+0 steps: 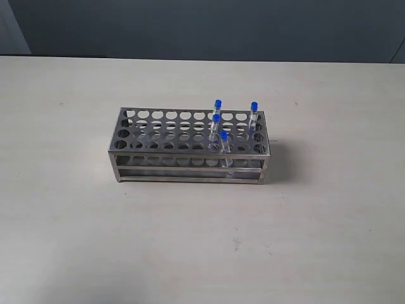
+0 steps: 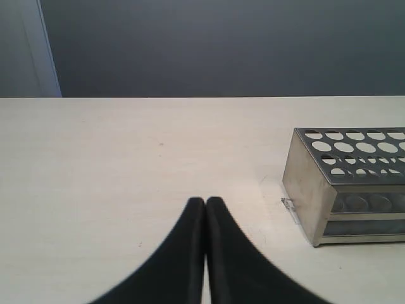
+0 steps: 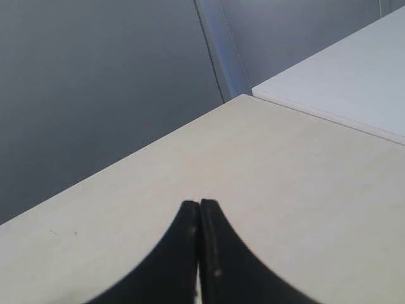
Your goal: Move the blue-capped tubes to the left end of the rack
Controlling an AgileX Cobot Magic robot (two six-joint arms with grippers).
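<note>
- Currently the left gripper (image 2: 205, 201) has its two black fingers pressed together, tip to tip, with nothing between them.
- It hangs over the bare pale table (image 2: 126, 158), touching nothing that I can see.
- The rack (image 2: 304, 183) stands on the table ahead of the left gripper's tips and off to one side, well apart from them.
- The rack's solid end wall is the part nearest this gripper, and the holes in the top plate beside that wall are open.
- The right gripper (image 3: 200, 204) is likewise closed, fingers flat against each other and gripping nothing.
- Ahead of its tips I see only tabletop (image 3: 285, 177), then a grey wall (image 3: 95, 82) and the corner of a second, whiter table (image 3: 354, 82).
- I cannot place the rack relative to the right gripper from its own camera.
- In the exterior view the rack (image 1: 171, 166) sits near mid-table, long side toward the camera.
- The blue-capped tubes (image 1: 223, 142) all stand upright in its right-hand half, the end away from the left arm's side.
- Two tubes are in the back row, one (image 1: 218, 107) nearer the middle and one (image 1: 254, 111) by the right end.
- A third (image 1: 216, 123) stands a row or two forward of the first.
- The fourth (image 1: 223, 142) stands nearest the front edge, just beside the third.
</note>
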